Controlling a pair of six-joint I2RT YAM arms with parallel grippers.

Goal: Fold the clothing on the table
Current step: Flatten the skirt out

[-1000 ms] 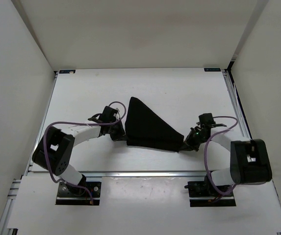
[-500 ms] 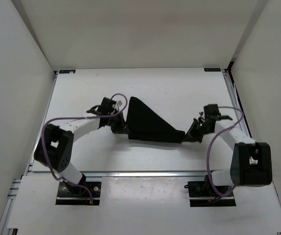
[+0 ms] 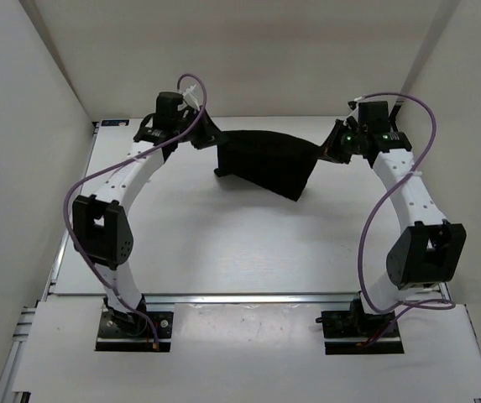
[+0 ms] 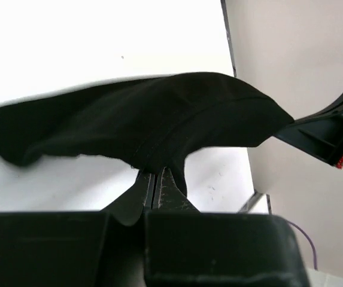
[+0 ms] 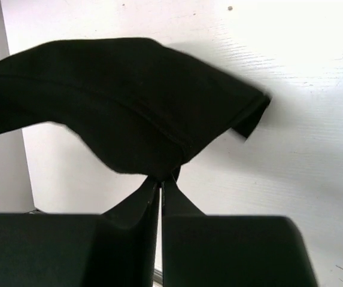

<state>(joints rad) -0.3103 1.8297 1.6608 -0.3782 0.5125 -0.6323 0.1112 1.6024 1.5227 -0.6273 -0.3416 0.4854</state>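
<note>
The black clothing hangs stretched between both grippers over the far part of the white table. Its lower fold droops toward the table's middle. My left gripper is shut on the garment's left corner. In the left wrist view the clothing spreads out from the left gripper, whose jaws pinch its edge. My right gripper is shut on the right corner. In the right wrist view the clothing fans out above the closed right gripper.
White walls enclose the table on the left, back and right, close behind both grippers. Metal rails run along the table's near edge, with the arm bases just below them. Purple cables loop off both arms.
Both arms have swung from the table's near middle to the far edge, carrying the clothing up and away. The garment now hangs spread between them instead of lying bunched.
</note>
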